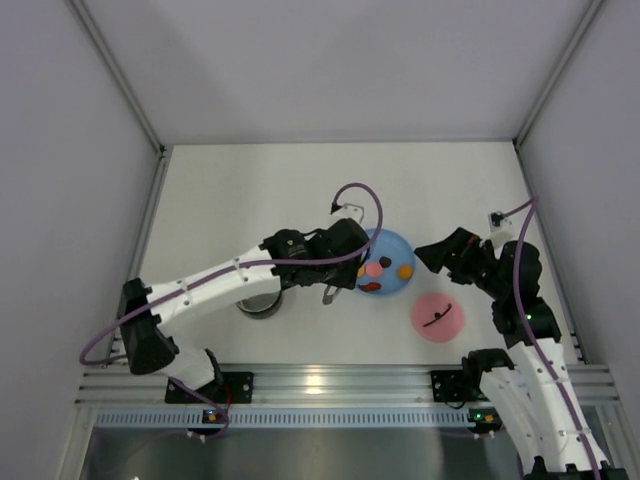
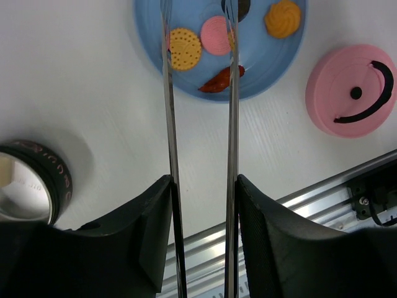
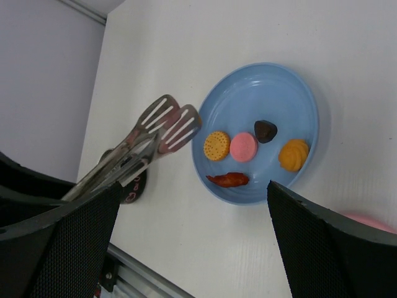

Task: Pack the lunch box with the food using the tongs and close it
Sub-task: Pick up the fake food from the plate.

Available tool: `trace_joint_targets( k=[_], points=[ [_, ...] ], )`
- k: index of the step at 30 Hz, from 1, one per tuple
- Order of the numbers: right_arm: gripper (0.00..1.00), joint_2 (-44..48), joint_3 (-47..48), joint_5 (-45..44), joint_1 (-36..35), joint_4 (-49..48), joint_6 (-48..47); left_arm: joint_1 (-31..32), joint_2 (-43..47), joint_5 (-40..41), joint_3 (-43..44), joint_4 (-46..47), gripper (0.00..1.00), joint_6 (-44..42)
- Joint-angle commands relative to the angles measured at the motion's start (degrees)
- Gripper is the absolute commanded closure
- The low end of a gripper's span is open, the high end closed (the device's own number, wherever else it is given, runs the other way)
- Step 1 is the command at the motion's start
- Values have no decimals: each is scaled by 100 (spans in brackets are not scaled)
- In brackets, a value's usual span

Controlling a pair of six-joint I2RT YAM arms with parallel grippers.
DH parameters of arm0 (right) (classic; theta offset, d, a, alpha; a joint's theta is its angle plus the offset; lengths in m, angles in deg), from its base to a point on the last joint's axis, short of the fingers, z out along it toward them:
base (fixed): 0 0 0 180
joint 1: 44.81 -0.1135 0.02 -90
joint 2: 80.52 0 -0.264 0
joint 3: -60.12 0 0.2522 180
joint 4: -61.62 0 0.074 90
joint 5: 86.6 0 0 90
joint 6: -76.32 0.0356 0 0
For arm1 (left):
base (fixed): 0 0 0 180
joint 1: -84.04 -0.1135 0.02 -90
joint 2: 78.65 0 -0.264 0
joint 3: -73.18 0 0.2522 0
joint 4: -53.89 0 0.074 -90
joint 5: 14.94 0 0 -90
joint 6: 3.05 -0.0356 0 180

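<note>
My left gripper (image 2: pixel 203 180) is shut on the silver tongs (image 2: pixel 232 112), one finger pressing each arm, and the arms stand apart. In the right wrist view the slotted heads of the tongs (image 3: pixel 169 123) hover at the left rim of the blue plate (image 3: pixel 291 93). The food on the plate is an orange biscuit (image 2: pixel 185 48), a pink disc (image 2: pixel 216 34), an orange swirl (image 2: pixel 283 17), a dark bit (image 3: pixel 265 130) and a red-brown strip (image 2: pixel 220 81). The steel lunch box (image 1: pixel 260 303) stands uncovered left of the plate, with something cream inside. Its pink lid (image 1: pixel 437 317) lies flat. My right gripper (image 3: pixel 193 186) is open and holds nothing.
The aluminium rail (image 1: pixel 340 383) runs along the near edge, close in front of the lunch box and lid. Grey walls enclose the white table (image 1: pixel 250 190) on three sides. My right gripper (image 1: pixel 440 255) hangs just right of the plate.
</note>
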Motion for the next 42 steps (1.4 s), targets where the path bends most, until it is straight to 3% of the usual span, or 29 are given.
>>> trace_joint_targets(
  k=[1,9,15,42],
  points=[
    [0,151,317,-6,67,203,-146,13,-474,-224,468,756,50,-379],
    [1,248,414,-59,76,423,-243,13,-1583,-426,1075,941,48,-530],
    [1,265,432,-76,76,485,-278,4,-1892,-382,1189,976,48,-556],
    [1,230,353,-76,76,450,-278,-67,-1910,-408,565,1161,52,-459]
  ],
)
